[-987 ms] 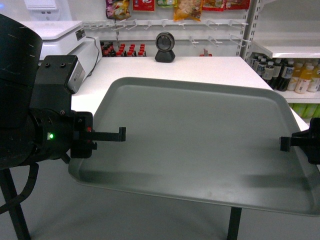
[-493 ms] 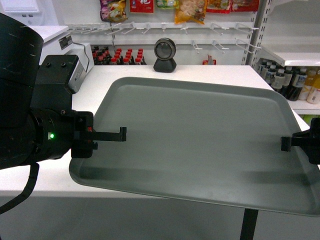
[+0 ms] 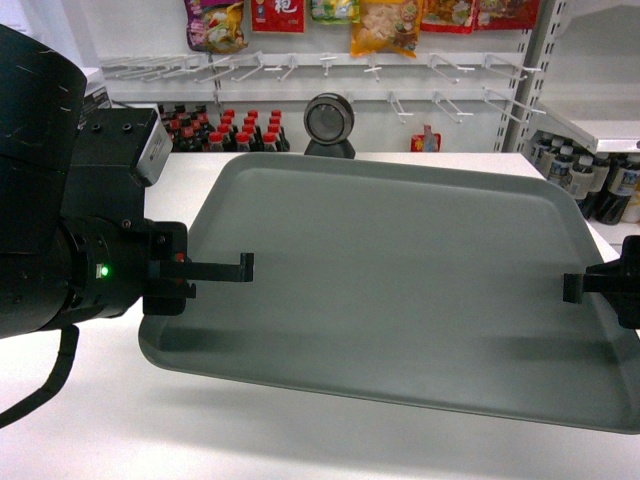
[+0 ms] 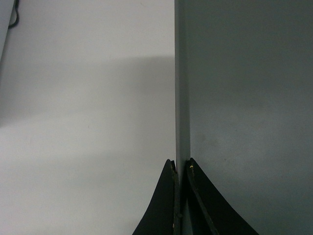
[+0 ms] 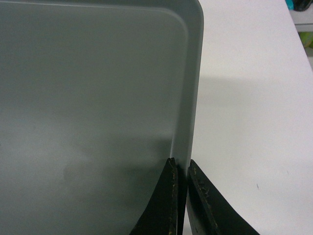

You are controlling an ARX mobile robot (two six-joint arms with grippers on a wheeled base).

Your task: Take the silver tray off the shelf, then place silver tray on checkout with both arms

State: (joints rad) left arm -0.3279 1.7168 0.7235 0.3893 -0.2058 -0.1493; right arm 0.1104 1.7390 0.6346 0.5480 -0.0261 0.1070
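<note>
Both claws are clamped on the silver tray (image 3: 400,280), left gripper (image 4: 180,169) pinching its left rim and right gripper (image 5: 180,169) its right rim, holding it above the white checkout (image 3: 200,430) before the scanner (image 3: 329,123).

The left arm (image 3: 60,200) is seen as a bulky black mass at the left of the head view, a green light showing on its wrist. The left gripper (image 4: 180,169) is closed on the left rim of the silver tray (image 3: 400,270), one finger above and one below. The right gripper (image 5: 180,169) is clamped likewise on the right rim, its fingers (image 3: 580,287) reaching in from the right edge.
</note>
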